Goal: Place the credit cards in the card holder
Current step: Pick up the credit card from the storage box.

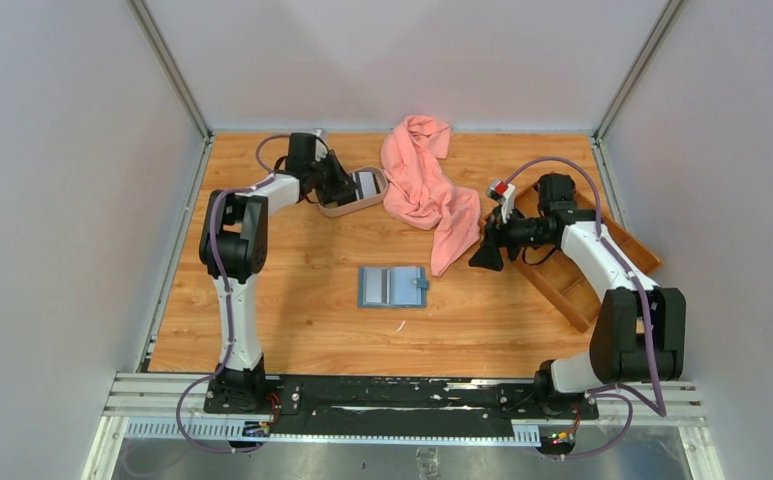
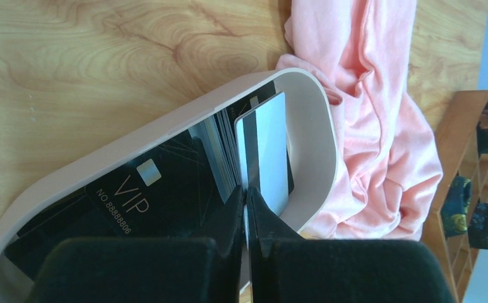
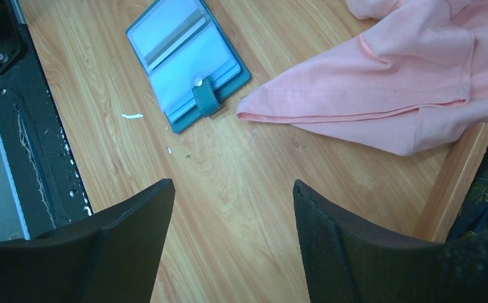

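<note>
- We see two arms; the left gripper (image 1: 347, 186) (image 2: 246, 192) reaches into the one oval tray (image 1: 342, 210) (image 2: 320, 126) at the far left of the table.
- Its fingers are clenched on the edge of one pale card (image 2: 265, 148), which stands on edge in the tray.
- The other cards (image 2: 159, 189) lie in the same tray. We count one black card marked VIP, and there are more thin edges between it and the pale one than we can count.
- One holder (image 1: 392, 286) (image 3: 184, 60) lies open and flat mid-table, with its tab on the right. It is well apart from the tray.
- One white scrap (image 1: 400, 325) (image 3: 132, 115) lies just near it.
- One pink cloth (image 1: 424, 190) (image 3: 405, 88) is crumpled right of the tray.
- The right gripper (image 1: 484, 255) (image 3: 232, 186) hovers over bare wood, its fingers released and empty.
- One wooden tray (image 1: 560, 285) (image 3: 456, 177) sits at the far right.
- The table (image 1: 302, 300) is light wood, with pale grey walls (image 1: 62, 150) on three sides.
</note>
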